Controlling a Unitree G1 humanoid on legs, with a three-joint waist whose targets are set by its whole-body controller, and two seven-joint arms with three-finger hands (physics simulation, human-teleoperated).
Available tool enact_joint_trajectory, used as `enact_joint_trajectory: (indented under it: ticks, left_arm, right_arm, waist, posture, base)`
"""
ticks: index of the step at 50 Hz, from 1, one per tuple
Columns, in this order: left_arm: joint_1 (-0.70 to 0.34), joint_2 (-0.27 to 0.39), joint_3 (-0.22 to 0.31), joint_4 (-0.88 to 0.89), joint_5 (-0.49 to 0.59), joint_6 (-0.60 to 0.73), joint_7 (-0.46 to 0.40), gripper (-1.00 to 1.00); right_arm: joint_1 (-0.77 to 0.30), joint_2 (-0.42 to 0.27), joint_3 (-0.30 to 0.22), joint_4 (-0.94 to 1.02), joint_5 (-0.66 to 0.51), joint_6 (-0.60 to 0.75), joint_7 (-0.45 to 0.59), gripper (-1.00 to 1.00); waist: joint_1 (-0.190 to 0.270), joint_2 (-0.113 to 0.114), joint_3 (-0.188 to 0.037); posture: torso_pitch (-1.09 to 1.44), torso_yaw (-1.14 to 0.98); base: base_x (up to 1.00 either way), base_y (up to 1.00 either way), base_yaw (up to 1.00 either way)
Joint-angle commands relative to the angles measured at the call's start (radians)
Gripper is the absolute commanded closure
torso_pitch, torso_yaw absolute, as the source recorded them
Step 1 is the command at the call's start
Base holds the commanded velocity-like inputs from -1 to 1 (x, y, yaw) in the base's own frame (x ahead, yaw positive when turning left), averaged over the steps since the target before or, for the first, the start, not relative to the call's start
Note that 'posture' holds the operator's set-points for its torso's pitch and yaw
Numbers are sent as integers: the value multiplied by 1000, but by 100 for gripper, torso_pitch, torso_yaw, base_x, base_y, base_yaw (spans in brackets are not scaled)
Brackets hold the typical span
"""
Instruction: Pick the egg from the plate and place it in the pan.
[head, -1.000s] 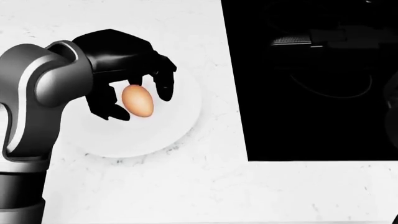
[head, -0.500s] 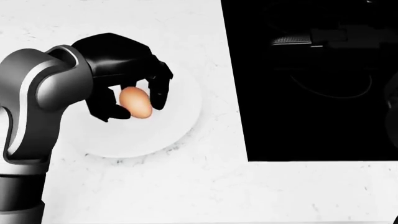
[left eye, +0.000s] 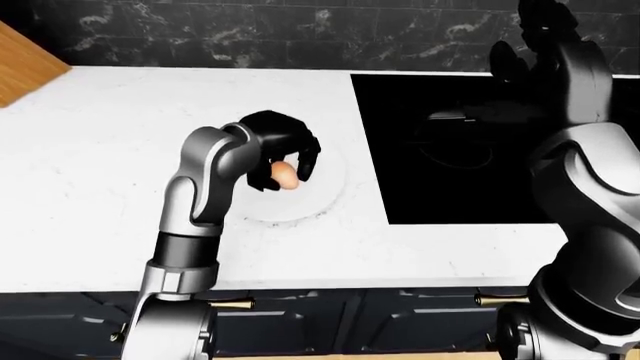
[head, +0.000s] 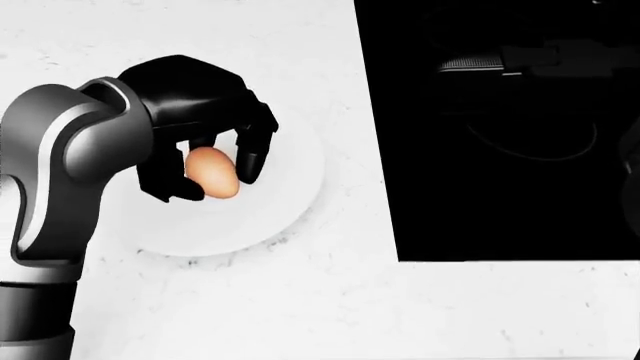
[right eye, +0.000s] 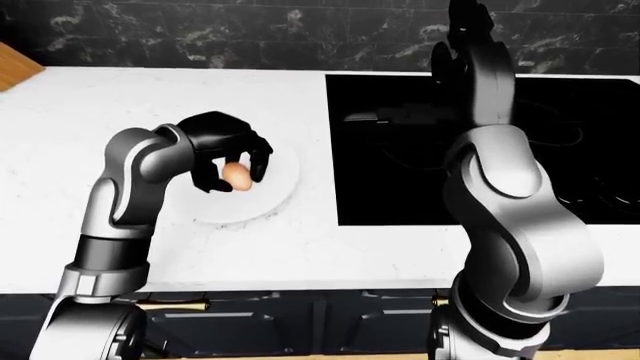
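My left hand (head: 205, 161) gripping egg (head: 211, 172) over plate (head: 290, 202), long axis near upright in head view. Right hand (right eye: 470, 34) raised, fingers spread open.

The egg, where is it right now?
In the head view's left half, the egg sits between the fingers of the left hand, over the white plate, left of the black stove.

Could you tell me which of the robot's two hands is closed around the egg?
The left hand, over the plate, grips the egg; the right hand is raised, empty.
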Motion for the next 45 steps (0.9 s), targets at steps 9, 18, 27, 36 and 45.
enact_joint_trajectory:
  ticks: [9,18,27,36,45]
  left_arm:
    - [-56,13,14,-23,-16,15,-3,79]
    - [-75,17,18,-19,-29,33,-3,100]
    - [-103,28,22,-16,-42,49,-14,100]
    - [-142,38,26,-15,-63,72,-31,100]
    - [-154,43,25,-16,-68,86,-36,100]
  right_arm:
    - [-29,-12,-11,-18,-1,-28,-3,-100]
    - [-29,-13,-11,-20,1,-26,-6,-100]
    - [-31,-15,-7,-26,1,-8,-3,-100]
    - [-39,-20,3,-30,-10,28,4,-100]
    - [-49,-13,13,-34,-39,69,24,-100]
  waist:
    - [0,-2,-23]
    - [1,-3,-22]
    - [1,-3,-20]
    - [2,-3,-19]
    - [2,-3,-18]
  posture:
    - [0,0]
    - [0,0]
    - [0,0]
    - [0,0]
    - [0,0]
  base:
    - [0,0,0]
    - [0,0,0]
    - [0,0,0]
    - [0,0,0]
    - [0,0,0]
